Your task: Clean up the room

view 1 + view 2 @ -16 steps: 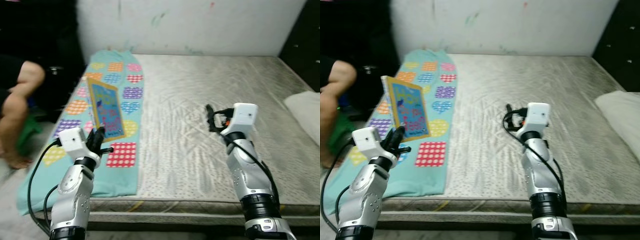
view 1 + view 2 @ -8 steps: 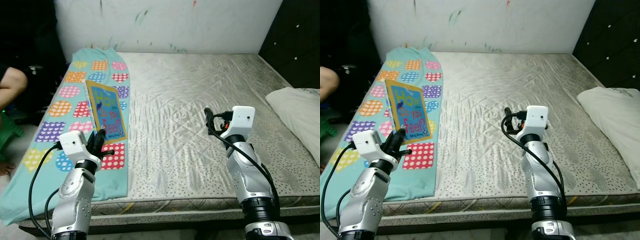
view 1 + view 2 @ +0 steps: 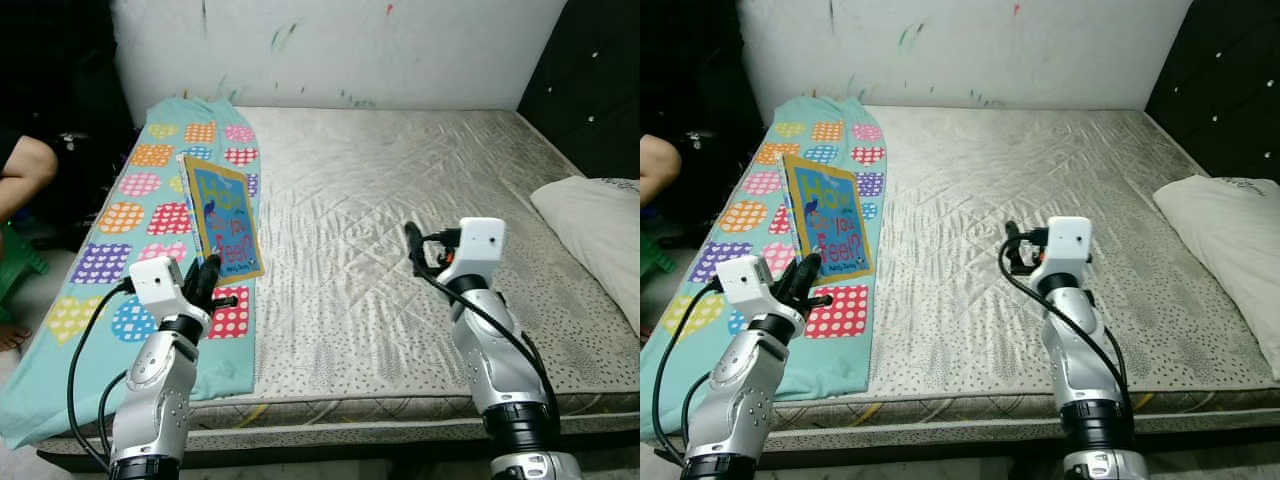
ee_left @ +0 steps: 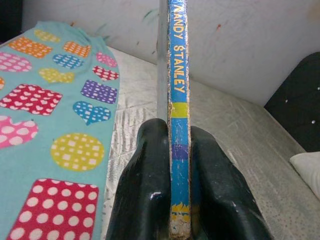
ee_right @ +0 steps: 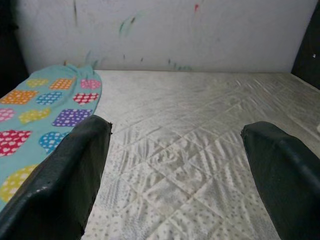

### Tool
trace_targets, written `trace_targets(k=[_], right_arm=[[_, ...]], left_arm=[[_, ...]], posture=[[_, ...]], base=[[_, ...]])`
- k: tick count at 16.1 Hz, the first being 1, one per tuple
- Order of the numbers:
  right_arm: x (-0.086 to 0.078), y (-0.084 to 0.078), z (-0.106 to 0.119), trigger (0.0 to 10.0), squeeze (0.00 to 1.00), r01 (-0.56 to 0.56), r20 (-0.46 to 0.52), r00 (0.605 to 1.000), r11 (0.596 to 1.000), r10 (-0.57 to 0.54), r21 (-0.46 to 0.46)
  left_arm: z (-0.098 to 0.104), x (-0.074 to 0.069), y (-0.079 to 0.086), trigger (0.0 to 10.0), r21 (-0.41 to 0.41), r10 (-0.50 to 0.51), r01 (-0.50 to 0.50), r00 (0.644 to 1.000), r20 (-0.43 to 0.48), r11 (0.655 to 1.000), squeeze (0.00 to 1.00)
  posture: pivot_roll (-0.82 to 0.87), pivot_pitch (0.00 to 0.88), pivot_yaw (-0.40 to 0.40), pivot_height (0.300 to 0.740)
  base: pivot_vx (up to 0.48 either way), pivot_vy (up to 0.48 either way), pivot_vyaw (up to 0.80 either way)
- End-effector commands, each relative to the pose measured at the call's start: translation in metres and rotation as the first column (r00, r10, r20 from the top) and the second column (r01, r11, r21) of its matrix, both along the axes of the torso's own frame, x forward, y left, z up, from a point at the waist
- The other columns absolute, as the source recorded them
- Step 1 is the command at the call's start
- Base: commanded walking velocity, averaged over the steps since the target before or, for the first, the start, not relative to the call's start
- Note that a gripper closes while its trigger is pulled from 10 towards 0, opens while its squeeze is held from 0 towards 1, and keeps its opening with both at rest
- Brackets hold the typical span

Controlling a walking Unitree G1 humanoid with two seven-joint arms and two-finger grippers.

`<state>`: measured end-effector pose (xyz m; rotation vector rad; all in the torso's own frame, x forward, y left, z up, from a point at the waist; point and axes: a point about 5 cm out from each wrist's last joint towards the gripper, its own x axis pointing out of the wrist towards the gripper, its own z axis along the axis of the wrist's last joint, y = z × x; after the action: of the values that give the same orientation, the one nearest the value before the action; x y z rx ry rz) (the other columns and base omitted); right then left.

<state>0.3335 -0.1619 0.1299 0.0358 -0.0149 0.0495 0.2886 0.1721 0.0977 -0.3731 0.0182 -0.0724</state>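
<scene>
Nearest, at the near edge of the mattress (image 3: 380, 200): left gripper (image 3: 207, 276) clamped on the lower end of a blue picture book (image 3: 226, 220), both black fingers (image 4: 145, 190) pressed against its covers, spine (image 4: 178, 100) facing the wrist camera. Held upright, tilted slightly, above a turquoise blanket (image 3: 120, 215) patterned with dotted hearts and circles. Blanket spread along the left side of the bed, hanging over the near edge. To the right, right gripper (image 3: 412, 243) raised over bare quilted mattress, fingers (image 5: 65, 180) spread wide, nothing between them. Farther right, a white pillow (image 3: 598, 235) at the bed's edge. At far left, a person's bare knee (image 3: 22, 170) beside the bed. Beyond, a white wall (image 3: 350, 45) with paint smears, and a dark headboard (image 3: 590, 80) at right.
</scene>
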Motion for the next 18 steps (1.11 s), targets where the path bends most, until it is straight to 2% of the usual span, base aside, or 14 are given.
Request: trace_targets(k=[1,4,11,18], right_arm=[[0.0034,0.0011,0.0064,10.0,0.00,-0.010,0.010,1.000,1.000,0.010,-0.005],[0.0019,-0.0005,0.0052,10.0,0.00,-0.006,0.010,1.000,1.000,0.006,-0.011],[0.0019,0.0006,0.0053,10.0,0.00,-0.006,0.016,1.000,1.000,0.007,-0.016],[0.0033,0.0024,0.0058,10.0,0.00,-0.014,0.020,1.000,1.000,0.014,-0.020]], left_arm=[[0.0118,0.0045,-0.0037,10.0,-0.005,-0.018,0.018,0.999,0.051,1.000,0.00],[0.0116,0.0023,-0.0045,10.0,-0.003,-0.028,0.028,0.998,0.054,1.000,0.00],[0.0141,0.0061,-0.0042,10.0,0.003,-0.041,0.041,0.997,0.059,0.999,0.00],[0.0148,0.0071,-0.0057,10.0,0.008,-0.048,0.048,0.997,0.062,0.999,0.00]], posture=[[-0.02,0.000,-0.038,0.740],[-0.02,0.000,-0.034,0.740],[-0.02,0.000,-0.026,0.740],[-0.01,0.000,-0.028,0.740]], base=[[0.000,0.000,0.00],[0.000,-0.102,0.00],[0.000,-0.480,0.00],[0.000,-0.358,0.00]])
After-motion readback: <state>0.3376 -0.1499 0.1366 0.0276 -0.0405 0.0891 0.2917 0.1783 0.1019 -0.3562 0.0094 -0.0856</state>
